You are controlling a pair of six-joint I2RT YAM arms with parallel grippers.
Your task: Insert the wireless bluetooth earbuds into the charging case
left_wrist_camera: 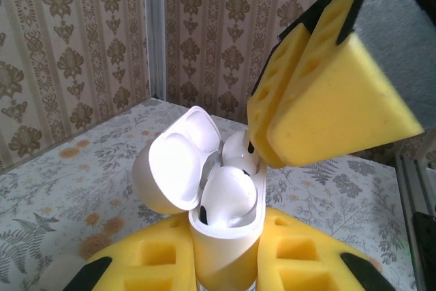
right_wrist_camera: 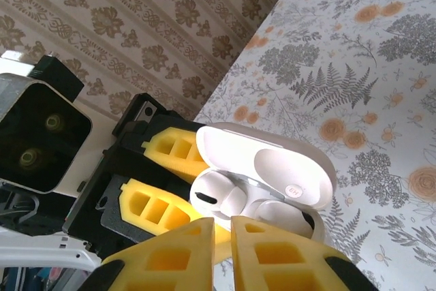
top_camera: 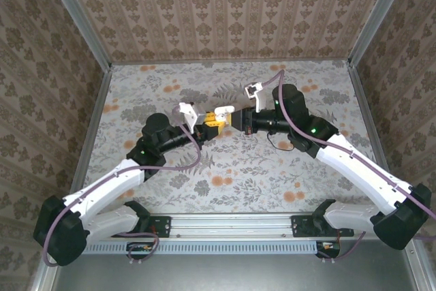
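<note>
Left wrist view caught both earbuds (left_wrist_camera: 228, 195) seated in the open case (left_wrist_camera: 174, 168), the rear one right at the tip of the right gripper (left_wrist_camera: 266, 134), whose fingers were slightly open. The left gripper (left_wrist_camera: 225, 264) was clamped on the case body from below. The left arm (top_camera: 116, 178) and right arm (top_camera: 354, 161) reached inward, meeting above mid-table (top_camera: 272, 175); the earbuds were glossy white and rounded, each with a small dark mark.
</note>
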